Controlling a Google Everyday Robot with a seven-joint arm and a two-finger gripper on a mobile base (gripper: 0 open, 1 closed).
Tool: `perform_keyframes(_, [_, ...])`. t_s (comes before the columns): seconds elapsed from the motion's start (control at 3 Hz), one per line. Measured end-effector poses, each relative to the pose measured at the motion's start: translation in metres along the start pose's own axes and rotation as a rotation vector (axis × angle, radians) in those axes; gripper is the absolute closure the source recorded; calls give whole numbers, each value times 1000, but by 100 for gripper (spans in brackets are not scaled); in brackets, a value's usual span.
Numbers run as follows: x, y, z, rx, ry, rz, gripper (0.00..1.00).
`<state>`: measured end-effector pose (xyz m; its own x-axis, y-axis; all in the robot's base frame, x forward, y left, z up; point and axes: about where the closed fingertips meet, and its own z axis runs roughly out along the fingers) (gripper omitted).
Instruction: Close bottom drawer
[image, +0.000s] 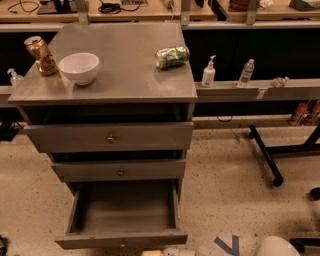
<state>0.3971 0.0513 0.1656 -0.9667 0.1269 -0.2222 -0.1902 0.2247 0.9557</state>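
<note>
The bottom drawer (121, 240) of the grey cabinet (115, 85) is pulled far out. Its inside (124, 207) is empty, and its slim front panel faces the lower edge of the view. My gripper (156, 253) is at the very bottom of the view, just in front of that front panel and slightly right of its centre. Most of the gripper is cut off by the frame edge. My white arm (272, 247) runs off to the lower right. The middle drawer (120, 171) and the top drawer (111, 138) sit further in.
On the cabinet top stand a white bowl (79, 67), an upright brown can (41, 55) and a green can lying on its side (172, 56). A ledge to the right holds bottles (208, 73). A black stand leg (265, 154) lies on the speckled floor.
</note>
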Motion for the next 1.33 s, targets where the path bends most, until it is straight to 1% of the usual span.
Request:
perform_keyframes(0.33, [-2,-4,6,-9,26,-1,100])
perform_keyframes(0.67, [-14,-19,22,14,64,3,100])
perform_keyframes(1.0, [-48,-33,45,47,81,-9,100])
perform_keyframes(1.33, [-49,-33,45,50,77,-10,100])
